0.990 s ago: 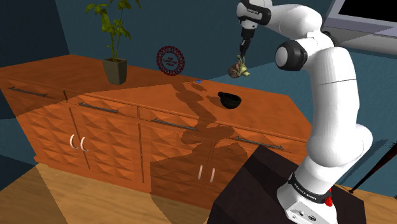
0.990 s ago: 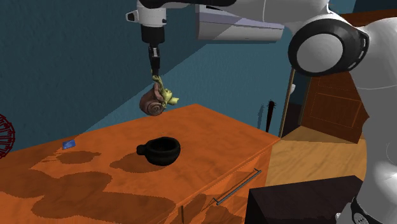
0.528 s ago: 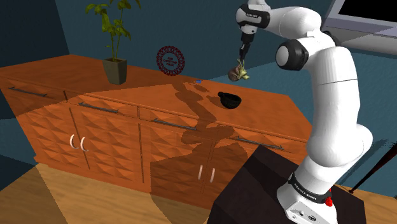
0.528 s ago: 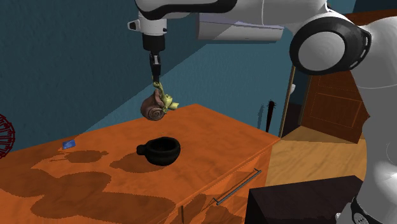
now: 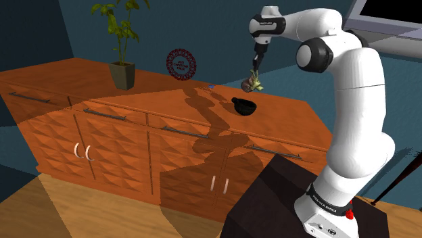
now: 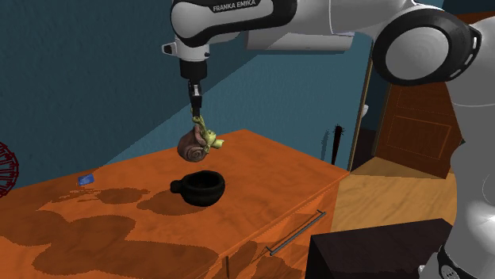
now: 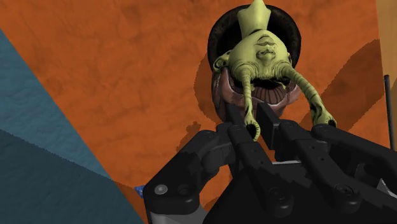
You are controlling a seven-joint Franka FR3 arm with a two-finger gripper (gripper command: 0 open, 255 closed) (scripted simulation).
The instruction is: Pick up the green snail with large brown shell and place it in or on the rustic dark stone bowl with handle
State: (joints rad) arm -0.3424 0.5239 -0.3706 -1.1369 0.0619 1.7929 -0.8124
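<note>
Wrist view, pincer (image 7: 249, 119) clasping snail (image 7: 261, 54), above bowl (image 7: 219, 25)

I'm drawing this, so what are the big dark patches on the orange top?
Shoulder view: the arm casts a long shadow across the cabinet top and down the drawer fronts. Second exterior view: blotchy shadows spread over the top beside the bowl. Wrist view: darker bands lie on the orange surface either side of the snail.

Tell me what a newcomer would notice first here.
A green snail with a brown shell hangs from the black hand, clasped by a green stalk, above a dark bowl on the orange sideboard. The big white arm towers at the shoulder view's right.
</note>
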